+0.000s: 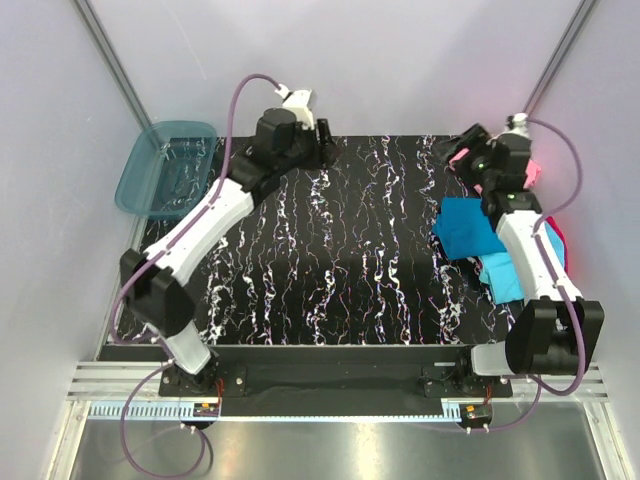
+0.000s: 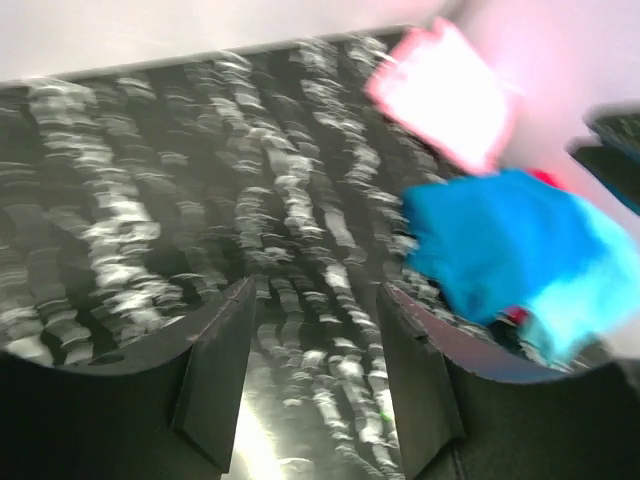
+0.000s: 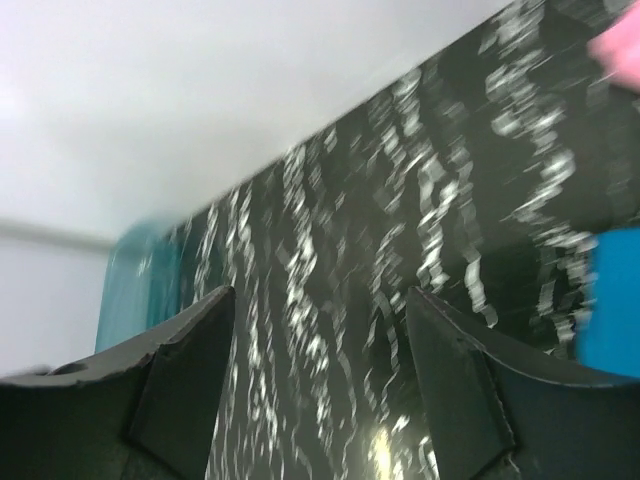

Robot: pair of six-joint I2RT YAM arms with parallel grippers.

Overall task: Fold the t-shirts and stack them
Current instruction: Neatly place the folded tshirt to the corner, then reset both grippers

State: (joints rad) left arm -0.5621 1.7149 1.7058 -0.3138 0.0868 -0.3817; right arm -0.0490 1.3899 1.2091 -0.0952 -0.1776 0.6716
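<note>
Your teal-blue shirt (image 1: 468,228) lies at the mat's (image 1: 330,260) right edge, touching the lighter cyan one (image 1: 503,278) just nearer, with the pink shirt (image 2: 440,95) farther back. Your left gripper (image 2: 315,295) and right gripper (image 3: 320,300) hover parted and empty over the far mat; the tub (image 1: 165,168) sits far left.

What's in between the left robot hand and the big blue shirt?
Only bare black marbled mat lies between the left gripper and the teal-blue t-shirt. The top view shows that stretch best.
</note>
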